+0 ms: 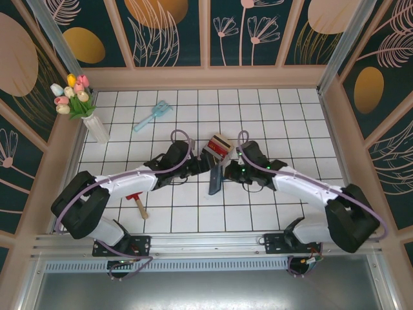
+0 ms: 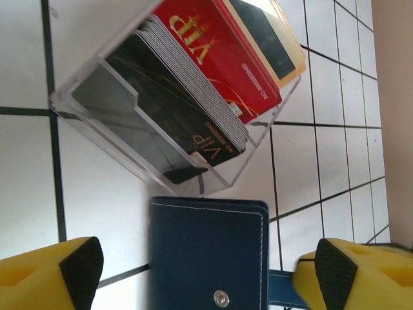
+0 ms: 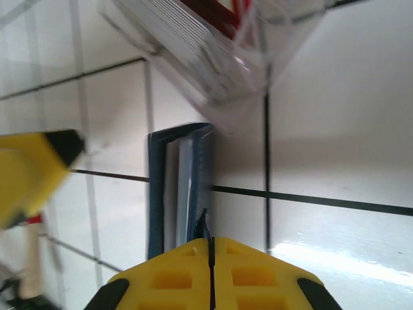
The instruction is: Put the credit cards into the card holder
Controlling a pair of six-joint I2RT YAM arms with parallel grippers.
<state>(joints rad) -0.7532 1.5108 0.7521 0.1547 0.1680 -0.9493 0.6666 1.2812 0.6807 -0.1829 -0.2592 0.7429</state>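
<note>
The navy card holder [image 1: 215,178] stands on edge between my two grippers, its snap showing in the left wrist view [image 2: 206,248]. My left gripper [image 2: 206,274] is open, its yellow fingers [image 2: 61,274] wide apart on either side of the holder without touching it. My right gripper [image 3: 210,242] is shut on the holder's thin blue tab [image 3: 204,226]; the holder's edge [image 3: 177,187] shows slightly parted. The credit cards sit in a clear slotted rack [image 2: 161,155] just beyond: a black stack [image 2: 187,97], a red card [image 2: 219,51] and a tan one [image 2: 284,45].
The rack [image 1: 218,147] touches the holder's far end. A vase of tulips [image 1: 84,106] stands at far left, a light blue brush [image 1: 152,116] behind, and a small red-headed mallet [image 1: 137,203] near the left arm. Raised walls border the tiled floor.
</note>
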